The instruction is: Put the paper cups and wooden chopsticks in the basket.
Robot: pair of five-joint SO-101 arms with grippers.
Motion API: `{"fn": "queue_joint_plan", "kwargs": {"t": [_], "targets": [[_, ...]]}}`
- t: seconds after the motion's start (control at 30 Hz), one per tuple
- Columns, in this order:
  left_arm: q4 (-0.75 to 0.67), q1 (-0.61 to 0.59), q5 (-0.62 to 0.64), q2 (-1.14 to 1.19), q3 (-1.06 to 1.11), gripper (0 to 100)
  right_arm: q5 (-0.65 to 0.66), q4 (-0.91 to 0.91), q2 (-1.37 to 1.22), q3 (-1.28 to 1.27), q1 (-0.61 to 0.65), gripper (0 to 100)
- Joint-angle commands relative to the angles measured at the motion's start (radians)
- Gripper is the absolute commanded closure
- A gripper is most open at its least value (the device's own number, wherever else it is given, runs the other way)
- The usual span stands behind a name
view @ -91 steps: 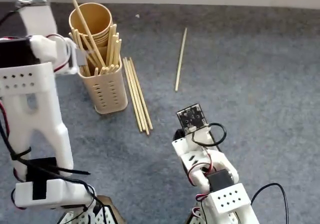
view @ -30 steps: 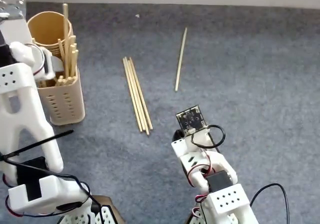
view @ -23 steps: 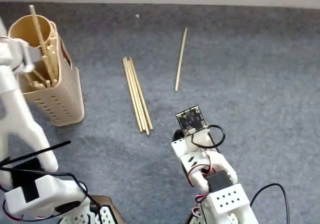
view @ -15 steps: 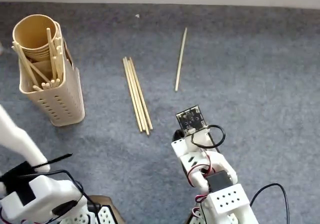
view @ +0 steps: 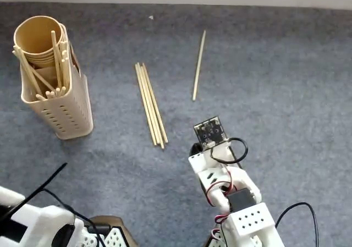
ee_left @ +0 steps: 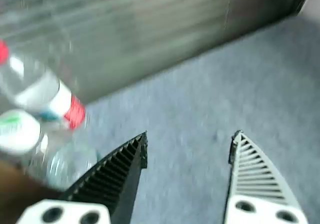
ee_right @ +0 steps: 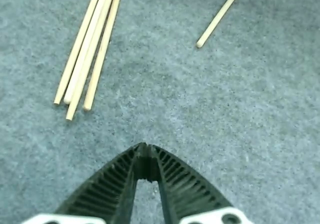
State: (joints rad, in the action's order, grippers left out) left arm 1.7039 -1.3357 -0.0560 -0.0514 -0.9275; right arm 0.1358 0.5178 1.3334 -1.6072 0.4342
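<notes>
the basket [view: 58, 106] stands at the upper left of the high view, with the paper cups [view: 37, 35] and many sticks already inside. a bundle of chopsticks [view: 150, 104] lies flat on the grey desk [view: 286, 82] in the middle, and a single chopstick [view: 198, 65] lies apart, further up and right. the right pincer [ee_right: 146, 166] is pressed together, empty, near the lower ends of the bundle. the left pincer [ee_left: 190, 134] is spread apart, empty, facing some bottles [ee_left: 45, 99]. the risk i see: thin sticks on a soft cover may scatter if only some are pinched, and a long stick held at one end may hit the crowded basket and tip it
</notes>
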Motion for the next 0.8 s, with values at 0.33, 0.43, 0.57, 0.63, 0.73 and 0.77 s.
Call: {"fn": "queue_joint_plan", "kwargs": {"t": [0.33, 0.43, 0.57, 0.63, 0.73, 0.77], "targets": [[-0.325, -0.021, -0.209, -0.162, 1.130, 72, 0.011, -0.019, 0.013, 0.007, 0.004, 99.3], [-0.603, -0.021, -0.144, -0.162, 1.340, 72, 0.011, -0.019, 0.013, 0.007, 0.004, 99.3], [-0.888, -0.021, -0.123, -0.153, 1.506, 72, 0.011, -0.019, 0.015, 0.008, 0.002, 99.3], [-0.996, -0.021, -0.121, -0.153, 1.567, 72, 0.011, -0.019, 0.015, 0.013, 0.001, 99.3], [-1.083, -0.021, -0.100, -0.153, 1.615, 72, 0.011, -0.019, 0.012, 0.030, -0.008, 99.2], [-1.086, -0.021, -0.087, -0.153, 1.620, 72, 0.011, -0.015, 0.008, 0.068, -0.013, 99.2]]}}
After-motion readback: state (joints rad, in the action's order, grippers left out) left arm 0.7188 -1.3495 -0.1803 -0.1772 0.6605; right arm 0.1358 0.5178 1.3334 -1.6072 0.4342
